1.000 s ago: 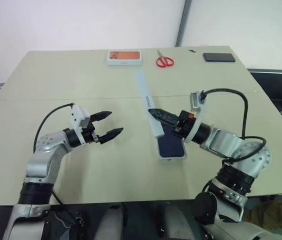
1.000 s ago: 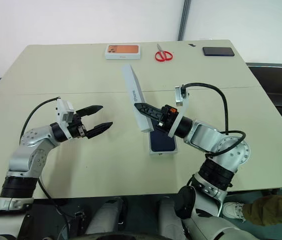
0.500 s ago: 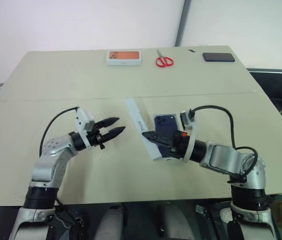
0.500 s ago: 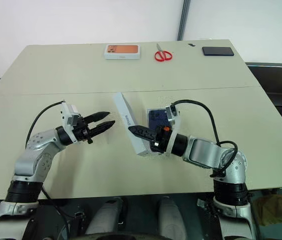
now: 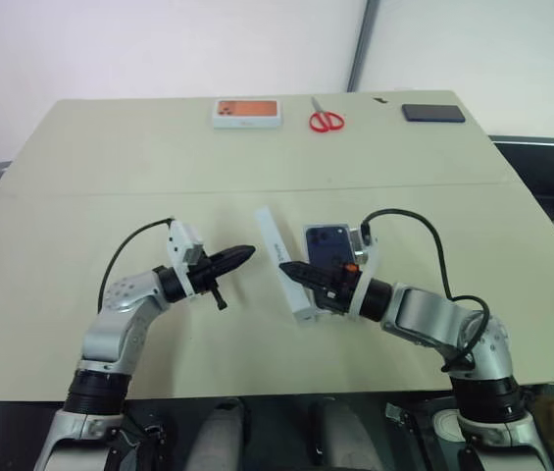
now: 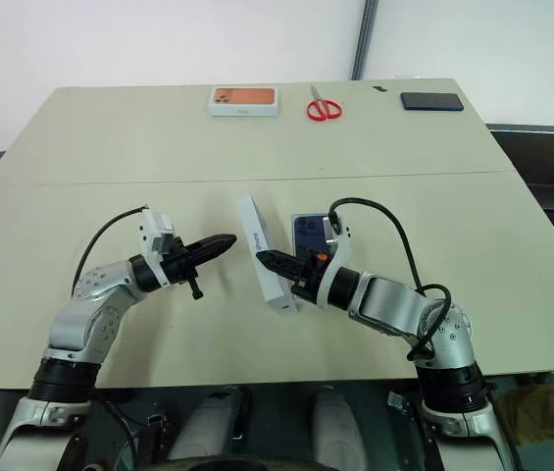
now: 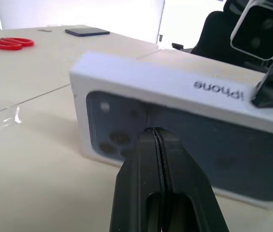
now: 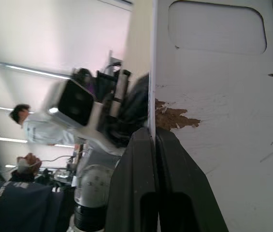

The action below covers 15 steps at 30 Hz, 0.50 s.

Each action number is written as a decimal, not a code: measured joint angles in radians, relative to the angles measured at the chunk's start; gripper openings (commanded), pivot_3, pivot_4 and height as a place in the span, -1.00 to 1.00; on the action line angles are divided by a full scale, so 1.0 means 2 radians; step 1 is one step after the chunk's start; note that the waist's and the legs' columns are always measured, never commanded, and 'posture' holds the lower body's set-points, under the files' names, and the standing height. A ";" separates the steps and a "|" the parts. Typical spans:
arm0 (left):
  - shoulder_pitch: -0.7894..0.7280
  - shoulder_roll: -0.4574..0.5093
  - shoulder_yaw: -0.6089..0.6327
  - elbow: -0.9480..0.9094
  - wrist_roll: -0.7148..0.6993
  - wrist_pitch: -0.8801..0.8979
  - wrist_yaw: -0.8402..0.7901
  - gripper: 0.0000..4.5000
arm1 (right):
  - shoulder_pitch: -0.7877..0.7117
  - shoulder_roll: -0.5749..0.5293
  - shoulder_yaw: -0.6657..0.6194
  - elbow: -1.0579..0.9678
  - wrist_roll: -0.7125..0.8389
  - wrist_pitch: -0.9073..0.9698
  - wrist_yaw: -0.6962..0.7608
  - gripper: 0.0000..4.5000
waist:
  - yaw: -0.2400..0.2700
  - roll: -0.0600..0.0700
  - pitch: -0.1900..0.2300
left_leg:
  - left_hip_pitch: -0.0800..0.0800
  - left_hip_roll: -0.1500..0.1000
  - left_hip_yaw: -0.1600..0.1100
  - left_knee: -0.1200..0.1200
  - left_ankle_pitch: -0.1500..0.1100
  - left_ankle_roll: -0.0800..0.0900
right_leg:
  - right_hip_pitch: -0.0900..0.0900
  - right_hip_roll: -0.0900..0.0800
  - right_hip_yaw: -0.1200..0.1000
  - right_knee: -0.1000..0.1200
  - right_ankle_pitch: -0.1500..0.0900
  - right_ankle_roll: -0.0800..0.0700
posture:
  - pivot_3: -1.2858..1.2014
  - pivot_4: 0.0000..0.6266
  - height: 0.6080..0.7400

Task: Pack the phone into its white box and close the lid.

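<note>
Here, your inventory at table centre. The lid (image 5: 278,261): tilted on its long edge, pinched on its wall by your right gripper (image 5: 301,272), fingers pressed together on it. The phone (image 5: 327,242): lying in the white box (image 5: 312,313) just beside the lid, on the right gripper's side. Your left gripper (image 5: 241,254): fingers pressed together, holding nothing, tips pointing at the lid's printed face from close by. Far edge: scissors (image 5: 327,120), a box with an orange top (image 5: 246,113), a black device (image 5: 433,113).

A: Table (image 5: 110,167), surface? 
B: Pale beige, with a seam running across the middle. 
A: Far edge? 
B: White box with orange top (image 5: 246,113), red-handled scissors (image 5: 326,120), black slab-like device (image 5: 432,113). 
A: Near centre? 
B: The phone (image 5: 327,242) in the white box (image 5: 308,312).
</note>
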<state>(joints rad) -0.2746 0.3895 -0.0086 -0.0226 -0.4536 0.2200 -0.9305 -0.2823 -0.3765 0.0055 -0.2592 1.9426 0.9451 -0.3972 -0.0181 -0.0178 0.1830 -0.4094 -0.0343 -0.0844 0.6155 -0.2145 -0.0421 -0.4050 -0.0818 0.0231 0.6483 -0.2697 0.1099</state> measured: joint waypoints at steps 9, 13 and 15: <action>-0.025 -0.043 -0.029 0.035 0.021 -0.006 0.015 -1.00 | -0.004 -0.019 0.005 0.007 -0.027 -0.017 0.011 -0.20 | 0.002 0.000 0.000 | 0.000 -0.001 0.000 0.000 0.000 0.000 | 0.000 0.000 0.000 0.000 0.000 0.000 | 0.03 -0.52 1.00; -0.046 -0.054 -0.028 0.063 0.026 -0.006 0.019 -1.00 | -0.010 -0.039 -0.001 0.007 -0.091 -0.018 0.049 0.77 | 0.002 0.000 0.000 | 0.000 -0.001 0.001 0.000 0.000 0.000 | 0.000 0.000 0.000 0.000 0.000 0.000 | 0.03 -0.52 1.00; -0.061 -0.063 -0.029 0.075 0.026 -0.007 0.019 -1.00 | -0.021 -0.058 -0.001 0.006 -0.138 -0.018 0.085 0.99 | 0.002 0.000 0.000 | 0.000 -0.001 0.001 0.000 0.000 0.000 | 0.000 0.000 0.000 0.000 0.000 0.000 | 0.03 -0.52 1.00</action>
<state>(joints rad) -0.3972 0.2641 -0.0665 0.1276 -0.4013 0.2069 -0.8916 -0.3252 -0.4923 0.0035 -0.2481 1.6669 0.9088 -0.2263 -0.0138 -0.0181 0.1830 -0.4098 -0.0363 -0.0827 0.6164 -0.2145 -0.0420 -0.4045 -0.0813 0.0221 0.6479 -0.2696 0.1102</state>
